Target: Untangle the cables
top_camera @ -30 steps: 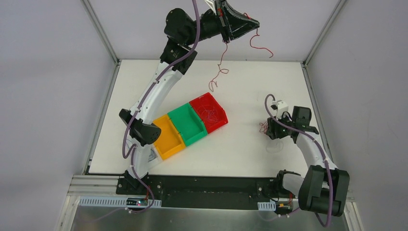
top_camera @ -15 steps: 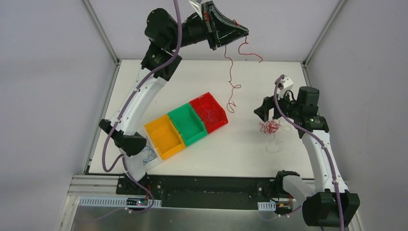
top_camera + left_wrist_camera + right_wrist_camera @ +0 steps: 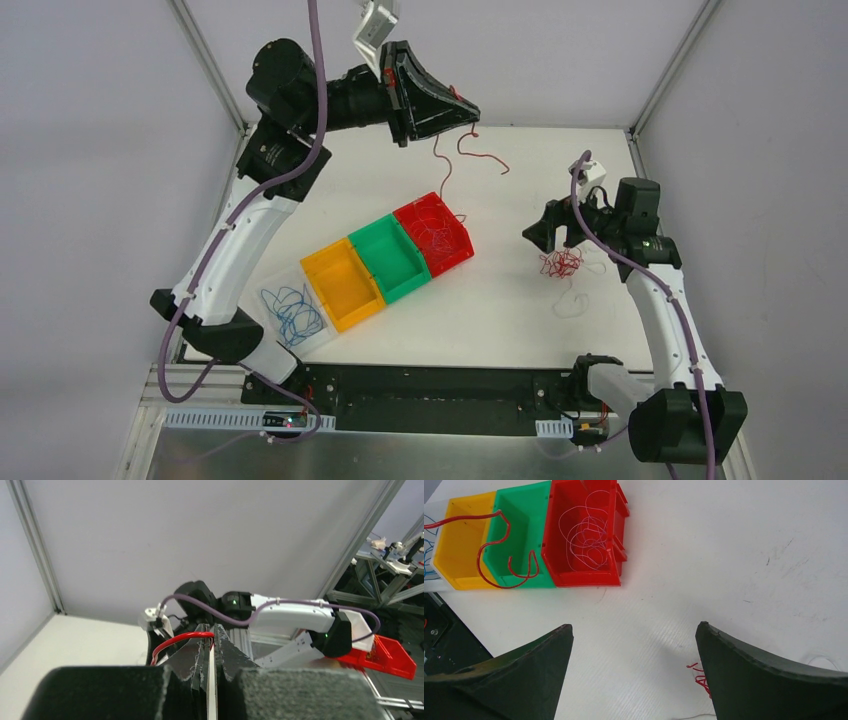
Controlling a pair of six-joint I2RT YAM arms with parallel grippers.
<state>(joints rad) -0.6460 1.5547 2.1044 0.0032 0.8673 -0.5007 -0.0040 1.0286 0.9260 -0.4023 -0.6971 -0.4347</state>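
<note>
Your left claw (image 3: 468, 115), up high, is pinched shut on a thin curly bright red wire (image 3: 441, 170) that hangs toward the far corner of the red plastic bin (image 3: 452, 262). Your right claw (image 3: 634, 630) gapes wide, empty, just above the red wire tangle (image 3: 562, 263) on the white desk (image 3: 500, 310).
</note>
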